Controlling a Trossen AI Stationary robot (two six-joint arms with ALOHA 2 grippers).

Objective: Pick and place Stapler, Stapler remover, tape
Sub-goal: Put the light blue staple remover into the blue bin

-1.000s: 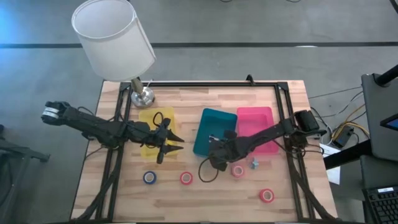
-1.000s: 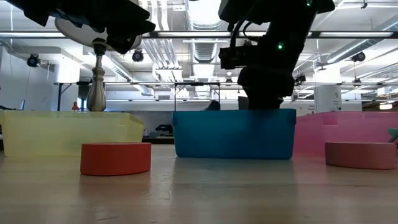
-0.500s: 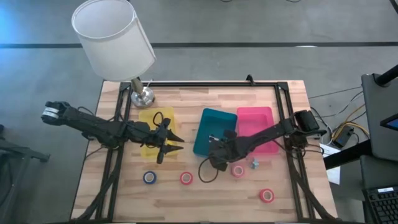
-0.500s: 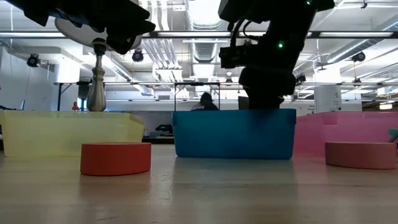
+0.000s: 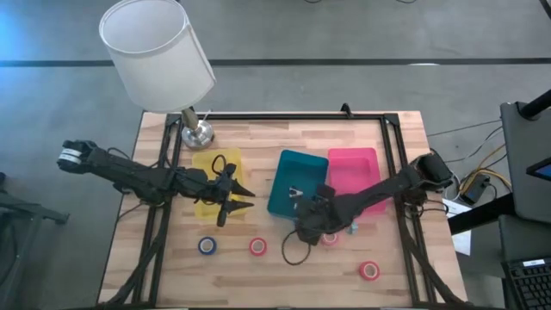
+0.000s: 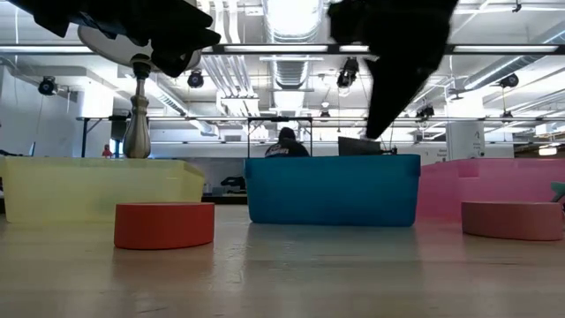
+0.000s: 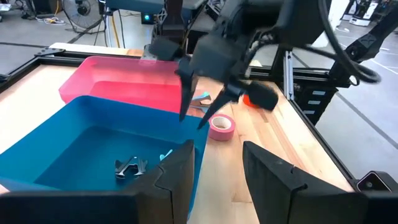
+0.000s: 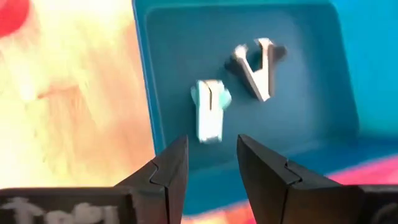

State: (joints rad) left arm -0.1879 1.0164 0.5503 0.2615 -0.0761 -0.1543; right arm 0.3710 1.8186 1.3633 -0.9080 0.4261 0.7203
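Observation:
In the blue tray (image 5: 280,176) lie two stapler removers, a light teal one (image 8: 210,115) and a silvery one (image 8: 258,62). A third small pale remover (image 5: 353,226) lies on the table by the pink tray (image 5: 366,159). Tape rolls rest flat on the wood: blue (image 5: 207,245), red (image 5: 258,247), pink (image 5: 330,236) and red (image 5: 370,270). My right gripper (image 7: 191,122) hangs open above the blue tray's near right corner, nothing between its fingers. My left gripper (image 5: 243,195) is open over the yellow tray's right rim.
A lamp with a white shade (image 5: 155,52) stands on its metal base (image 5: 198,133) at the far left corner. A loose black cable (image 5: 293,254) loops under my right arm onto the table. Bare wood lies along the near edge between the rolls. A person (image 6: 284,146) is far behind.
My right gripper has risen from behind the blue tray's wall to well above it and drawn a little toward the near edge. The removers in the blue tray stay where they were. My left arm has kept still.

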